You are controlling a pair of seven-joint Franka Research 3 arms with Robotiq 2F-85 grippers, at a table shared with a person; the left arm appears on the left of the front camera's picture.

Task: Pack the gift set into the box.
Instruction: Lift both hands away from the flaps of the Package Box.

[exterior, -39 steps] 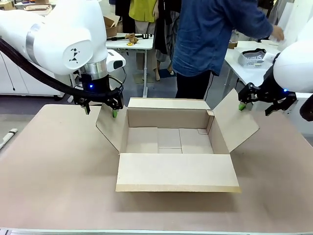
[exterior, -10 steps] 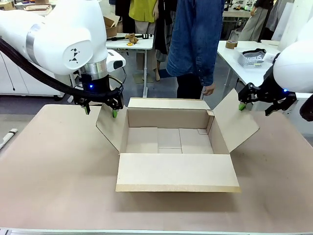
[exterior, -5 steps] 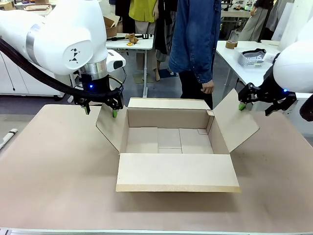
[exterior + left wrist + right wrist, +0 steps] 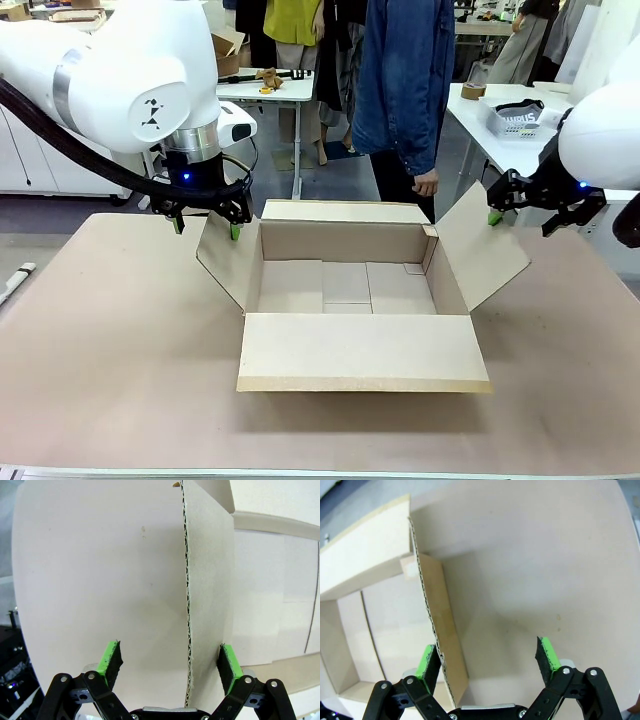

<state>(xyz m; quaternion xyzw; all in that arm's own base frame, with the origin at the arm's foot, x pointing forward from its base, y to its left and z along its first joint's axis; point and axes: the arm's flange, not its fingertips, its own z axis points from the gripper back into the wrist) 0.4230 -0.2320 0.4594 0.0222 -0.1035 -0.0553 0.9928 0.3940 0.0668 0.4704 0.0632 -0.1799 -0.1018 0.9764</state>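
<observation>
The left claw [image 4: 170, 662] is gaping wide, its green pads [image 4: 111, 661] straddling the upright edge of the left flap of the box [image 4: 360, 352]. The right claw [image 4: 487, 662] is spreading just as wide over the right flap's edge. The box is sitting open on the table [image 4: 110, 340]. A white basket [image 4: 515, 120] is lying on a white table [image 4: 480, 125] beyond, beside a person [image 4: 405, 80].

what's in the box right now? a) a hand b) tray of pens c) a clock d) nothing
d: the floor of the box is bare cardboard, and the white basket sits far off behind it at the right.
</observation>
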